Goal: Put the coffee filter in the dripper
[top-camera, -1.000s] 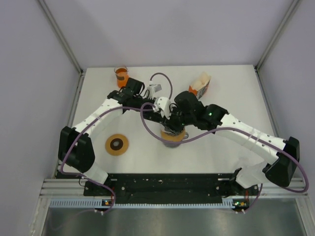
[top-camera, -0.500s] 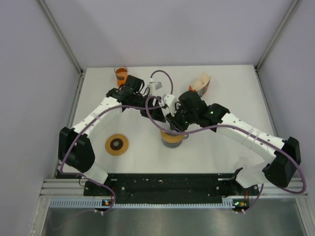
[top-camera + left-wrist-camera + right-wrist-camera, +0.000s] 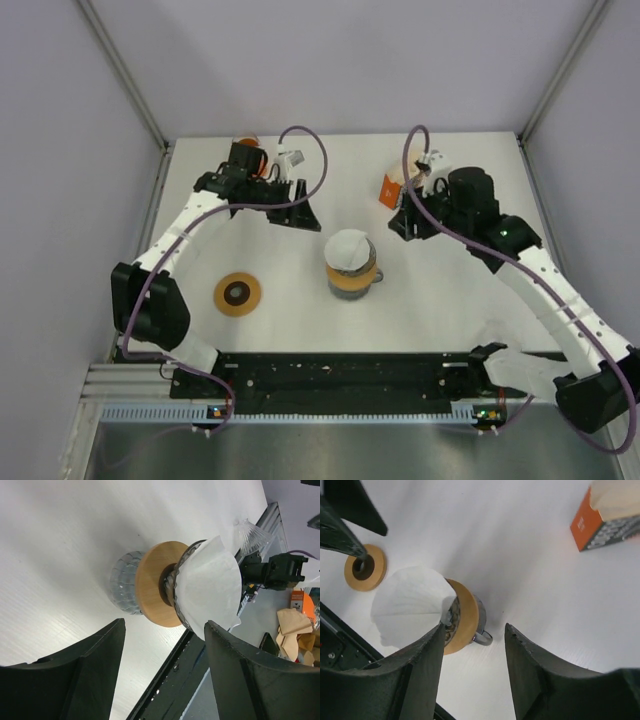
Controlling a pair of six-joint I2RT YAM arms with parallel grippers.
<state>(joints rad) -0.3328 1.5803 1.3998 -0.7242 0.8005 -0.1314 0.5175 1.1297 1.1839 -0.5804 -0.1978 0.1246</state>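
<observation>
Both arms have drawn back from the middle of the white counter (image 3: 440, 300) since a second ago. The left hand (image 3: 298, 214) now hangs just left of the middle and the right hand (image 3: 405, 222) just right of it. Each hand is partly open, holding nothing. Between them, apart from both, the white paper coffee filter (image 3: 347, 246) sits in the glass dripper with the wooden collar (image 3: 352, 279), its paper edge standing above the rim. A round wooden disc with a dark centre (image 3: 237, 294) lies to the left, and an orange carton of filters (image 3: 390, 188) stands just beside the right hand.
</observation>
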